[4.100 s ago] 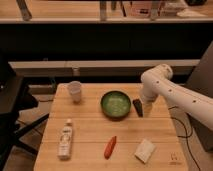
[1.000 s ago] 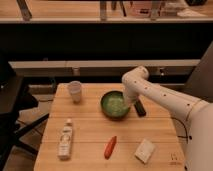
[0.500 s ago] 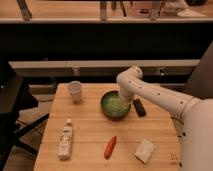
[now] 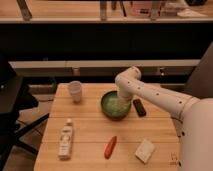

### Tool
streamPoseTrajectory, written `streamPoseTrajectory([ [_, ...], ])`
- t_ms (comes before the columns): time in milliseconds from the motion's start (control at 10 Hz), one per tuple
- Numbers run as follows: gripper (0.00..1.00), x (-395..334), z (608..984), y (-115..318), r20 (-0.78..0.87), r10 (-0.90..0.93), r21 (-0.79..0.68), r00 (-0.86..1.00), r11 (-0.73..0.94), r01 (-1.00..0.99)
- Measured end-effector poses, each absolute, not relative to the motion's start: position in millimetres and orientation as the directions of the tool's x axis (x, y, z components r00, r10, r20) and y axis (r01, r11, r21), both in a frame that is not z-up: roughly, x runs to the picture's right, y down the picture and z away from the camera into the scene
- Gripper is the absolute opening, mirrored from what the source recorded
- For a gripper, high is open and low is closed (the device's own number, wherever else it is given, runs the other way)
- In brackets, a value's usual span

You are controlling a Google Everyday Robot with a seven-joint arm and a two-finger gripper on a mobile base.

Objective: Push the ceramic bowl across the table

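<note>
The gripper, closed on nothing, sits at the ceramic bowl by its right rim. The bowl looks heavy, glossy and breakable, and should slide over the counter if pushed low on its wall.

The ceramic bowl looks glazed and glossy, dark green outside and paler, speckled inside. The surface is pale matt wood with plank grain. The arm has a smooth white plastic shell. Its gripper, closed, sits at the bowl's 2 o'clock side. The cup looks whitish and matt.
</note>
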State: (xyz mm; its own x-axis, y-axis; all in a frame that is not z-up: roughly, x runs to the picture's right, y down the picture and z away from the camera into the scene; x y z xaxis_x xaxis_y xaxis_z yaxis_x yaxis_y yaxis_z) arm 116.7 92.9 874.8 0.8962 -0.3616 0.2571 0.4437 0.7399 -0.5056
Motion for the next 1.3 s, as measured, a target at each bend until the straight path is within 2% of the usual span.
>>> streamPoseTrajectory([
  [1300, 0.00, 109, 878, 100, 0.290, -0.454, -0.488, 0.842, 0.687, 0.538],
])
